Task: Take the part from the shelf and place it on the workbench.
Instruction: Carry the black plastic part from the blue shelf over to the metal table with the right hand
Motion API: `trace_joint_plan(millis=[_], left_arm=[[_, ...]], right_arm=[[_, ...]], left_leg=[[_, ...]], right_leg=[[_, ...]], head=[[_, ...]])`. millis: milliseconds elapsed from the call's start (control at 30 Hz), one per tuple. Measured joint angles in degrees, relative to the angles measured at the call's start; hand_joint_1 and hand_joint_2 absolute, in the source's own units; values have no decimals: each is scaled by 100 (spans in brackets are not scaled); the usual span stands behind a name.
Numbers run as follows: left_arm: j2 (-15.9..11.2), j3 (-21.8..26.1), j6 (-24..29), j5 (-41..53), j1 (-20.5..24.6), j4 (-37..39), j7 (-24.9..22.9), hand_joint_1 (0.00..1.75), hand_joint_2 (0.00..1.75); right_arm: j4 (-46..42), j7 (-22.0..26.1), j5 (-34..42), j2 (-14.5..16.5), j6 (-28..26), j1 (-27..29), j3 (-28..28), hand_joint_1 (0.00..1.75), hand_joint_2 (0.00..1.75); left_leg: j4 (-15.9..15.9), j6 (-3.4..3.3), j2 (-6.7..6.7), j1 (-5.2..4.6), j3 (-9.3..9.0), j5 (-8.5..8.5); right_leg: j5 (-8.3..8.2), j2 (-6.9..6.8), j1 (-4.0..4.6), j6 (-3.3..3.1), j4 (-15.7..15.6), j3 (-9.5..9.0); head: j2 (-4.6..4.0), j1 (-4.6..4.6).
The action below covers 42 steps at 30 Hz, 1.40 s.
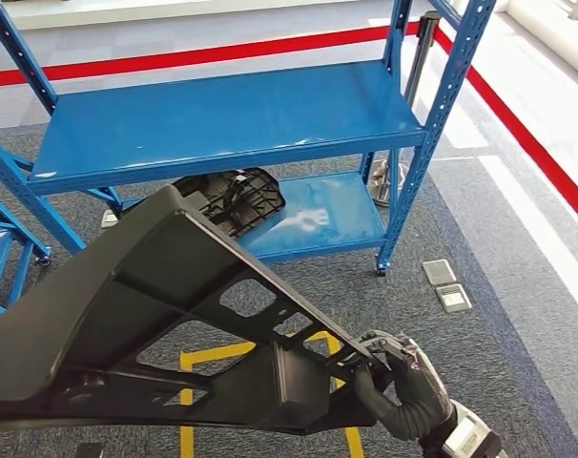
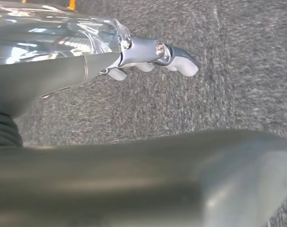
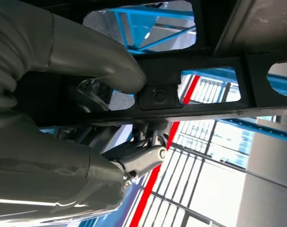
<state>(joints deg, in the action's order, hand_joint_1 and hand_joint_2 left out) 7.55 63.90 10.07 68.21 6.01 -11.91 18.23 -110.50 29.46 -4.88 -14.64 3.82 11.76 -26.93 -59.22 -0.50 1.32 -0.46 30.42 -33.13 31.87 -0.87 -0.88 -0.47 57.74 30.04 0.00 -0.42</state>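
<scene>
Grey carpet (image 1: pixel 481 372) covers the floor, with a red barrier belt strung above it, and is marked with yellow tape (image 1: pixel 221 355) close to the robot. On it stands a blue metal shelf (image 1: pixel 221 119) with its upper board bare and glossy. A second black plastic part (image 1: pixel 236 198) with ribbed cut-outs lies on the lower board, at its left end. Two square floor sockets (image 1: pixel 445 284) sit in the carpet to the right of the shelf's front post.

Across the foreground of the head view stretches the large black part (image 1: pixel 128 296), a long moulded panel with open windows and ribs, held in the air clear of the shelf and tapering toward the right. The right hand (image 1: pixel 402 382) grips its narrow right end, dark fingers (image 1: pixel 378 345) curled over the edge; the right wrist view shows the thumb (image 3: pixel 99 59) pressed against a bar of the part and the fingers closed under it. In the left wrist view the left hand (image 2: pixel 149 54) is extended above the carpet beside a grey surface; whether it is grasping anything cannot be told.
</scene>
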Motion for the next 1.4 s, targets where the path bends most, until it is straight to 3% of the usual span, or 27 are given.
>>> trace_joint_plan(millis=[100,133,167,200,267,333,400,467,533,600,667,700,733,800,867,967,1033,1100,1167,1200,1233,1333,1400], left_arm=[[-3,5,8,-45,-7,0,34,0,175],[-5,8,9,-57,-12,0,43,0,175],[-5,12,9,-63,-18,0,47,0,175],[-5,16,9,-67,-23,0,50,0,175],[-10,24,11,-79,-31,0,60,0,175],[-19,31,14,-87,-44,0,73,0,175],[-25,36,15,-87,-52,0,76,0,175],[-24,39,16,-87,-40,0,78,0,175],[-22,39,16,-87,-36,0,80,0,175],[-23,40,16,-87,-55,0,79,0,175],[-23,40,16,-87,-65,0,80,0,175],[-22,40,16,-87,-61,0,81,0,175],[-20,40,15,-87,-53,0,82,0,175],[-13,40,11,-86,-32,0,84,0,175],[-2,40,3,-75,-16,0,79,0,175],[27,38,-17,-46,21,0,46,0,175],[59,31,-37,-29,61,0,11,0,175],[91,20,-45,-2,81,0,-42,0,175],[107,10,-45,17,84,1,-96,0,175],[113,8,-45,18,89,1,-118,0,175],[119,8,-45,18,99,1,-136,0,175],[136,1,-45,19,129,0,-161,0,175],[147,-3,-45,19,142,1,-167,0,175]], right_arm=[[18,-2,22,62,91,-60,0,175,175],[29,-2,26,80,111,-68,0,175,175],[41,-3,26,94,122,-74,0,175,175],[51,-3,27,107,128,-77,0,175,175],[60,-3,28,138,138,-83,1,175,175],[60,-3,31,164,147,-91,2,175,175],[57,-2,34,182,151,-83,5,175,175],[50,-2,36,191,153,-65,20,175,175],[43,-1,39,192,154,-66,34,175,175],[43,-1,42,192,154,-61,40,175,175],[46,-2,43,192,154,-32,43,175,175],[47,-2,43,192,154,-17,44,175,175],[46,-2,43,192,154,-5,46,175,175],[39,-2,40,192,162,2,48,175,175],[14,-4,22,189,177,7,49,175,175],[-33,-11,-45,173,194,33,49,175,175],[-73,-17,-82,164,191,36,49,175,175],[-123,-29,-121,153,180,36,50,175,175],[-156,-59,-163,132,170,48,50,175,175],[-166,-78,-181,121,168,55,50,175,175],[-179,-92,-198,112,168,60,50,175,175],[-238,-109,-227,87,166,54,50,175,175],[-268,-114,-233,73,160,62,50,175,175]], left_leg=[[-981,104,-67,52,406,-582],[-1298,124,-70,65,534,-695],[-1431,134,-73,73,578,-696],[-1336,133,-78,79,516,-583],[-611,100,-170,88,154,-166],[-7,46,-325,83,-118,108],[112,1,-366,67,-145,130],[194,-46,-283,87,-141,130],[269,-105,-181,114,-132,157],[261,-138,-79,101,-105,175],[238,-142,24,84,-77,177],[221,-141,69,80,-66,175],[202,-137,109,80,-60,170],[154,-103,173,64,-51,145],[109,-54,224,37,-31,126],[82,1,279,38,-18,108],[-142,57,156,57,72,-99],[-767,105,5,77,335,-478],[-1345,115,-39,83,576,-667],[-1386,104,-52,82,586,-606],[-1212,80,-71,78,500,-442],[-241,-50,-303,53,59,106],[-33,-99,-408,29,-21,175]], right_leg=[[-60,45,-13,-58,-1,80],[-74,69,-13,-58,4,104],[-85,95,-14,-51,10,121],[-91,124,-14,-45,15,128],[-101,185,-17,-28,23,128],[-124,253,-12,18,41,158],[-167,324,-14,93,50,221],[-158,356,-13,161,75,279],[74,281,-3,191,371,424],[465,183,-7,202,1055,703],[639,153,-9,220,1567,872],[576,141,-8,227,1535,817],[426,115,-8,231,1287,660],[120,-47,7,221,527,238],[32,-175,32,175,113,42],[29,-104,35,92,81,79],[-3,-50,7,31,70,104],[-27,11,0,-13,73,136],[-41,94,10,-34,78,159],[-43,142,15,-37,82,162],[-44,191,21,-38,85,158],[-52,327,31,-16,96,154],[-80,402,13,35,99,192]], head=[[0,-2],[0,-2],[0,-2],[0,-2],[0,-1],[0,-2],[0,-2],[0,1],[0,8],[0,13],[0,13],[0,12],[0,12],[0,13],[0,10],[0,7],[0,4],[0,3],[0,3],[0,3],[0,3],[0,4],[0,5]])
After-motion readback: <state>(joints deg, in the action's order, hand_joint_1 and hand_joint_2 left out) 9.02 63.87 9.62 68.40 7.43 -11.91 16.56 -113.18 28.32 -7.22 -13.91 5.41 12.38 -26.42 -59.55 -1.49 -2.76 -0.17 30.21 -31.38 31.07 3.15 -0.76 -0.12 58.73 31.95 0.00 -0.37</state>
